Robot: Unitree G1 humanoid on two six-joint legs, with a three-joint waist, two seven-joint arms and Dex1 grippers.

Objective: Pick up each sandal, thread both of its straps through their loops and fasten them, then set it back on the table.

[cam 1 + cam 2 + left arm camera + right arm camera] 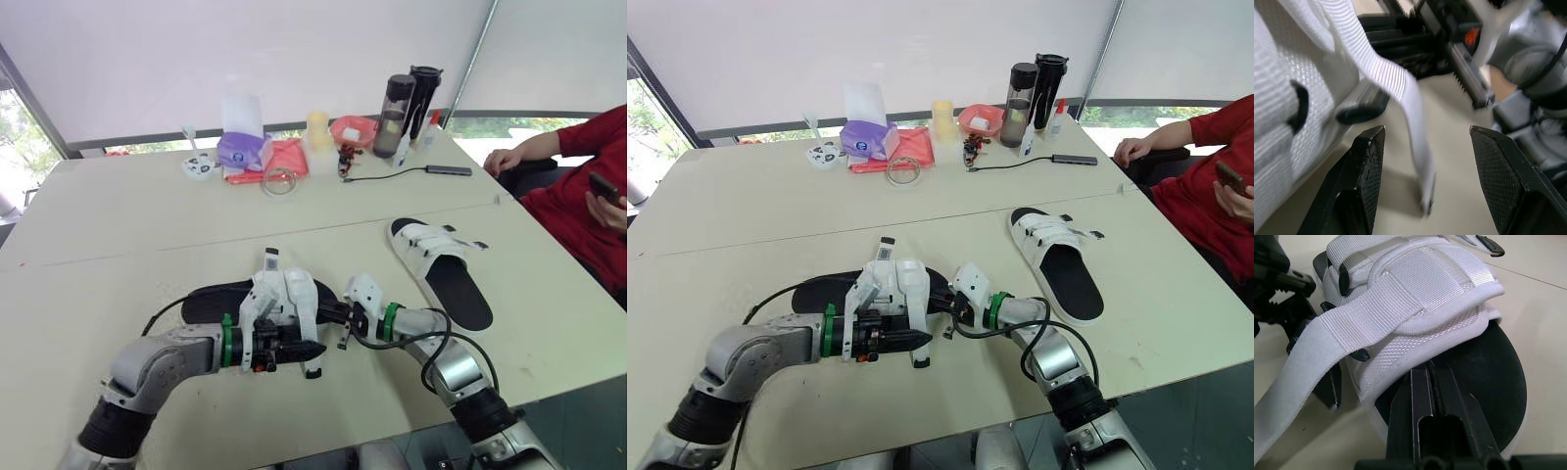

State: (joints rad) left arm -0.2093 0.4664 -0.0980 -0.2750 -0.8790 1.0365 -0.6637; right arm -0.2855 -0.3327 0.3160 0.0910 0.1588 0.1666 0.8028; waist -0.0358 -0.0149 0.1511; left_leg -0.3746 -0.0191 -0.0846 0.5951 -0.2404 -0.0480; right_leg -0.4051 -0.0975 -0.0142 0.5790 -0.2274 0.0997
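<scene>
Left wrist view: one white strap [1400,85] of the near sandal [284,299] hangs loose, running down off the white upper and ending in the air above the table [118,215], between the left gripper's [1426,132] black fingers [1364,176]. Those fingers stand well apart, one on either side of the strap end, touching neither it nor the upper.

The near sandal lies across the table's near part, between the two arms, with its black sole on the surface and its white upper bunched toward the middle. From the right wrist view the right gripper [1432,367] has its fingers drawn together, lying over the black insole with the tips up against the hem of the upper (whether any fabric is pinched between them I cannot tell).

The second sandal [441,264] lies flat on the table well to the right and farther off, with white straps across its far end and bare black insole toward the near end.

Along the table's far edge stand two dark bottles [397,103], a red bowl [353,129], a purple pouch [240,149] and a clear tape roll [279,183]. A person in a red sleeve [578,176] sits at the right, holding a phone [602,186].
</scene>
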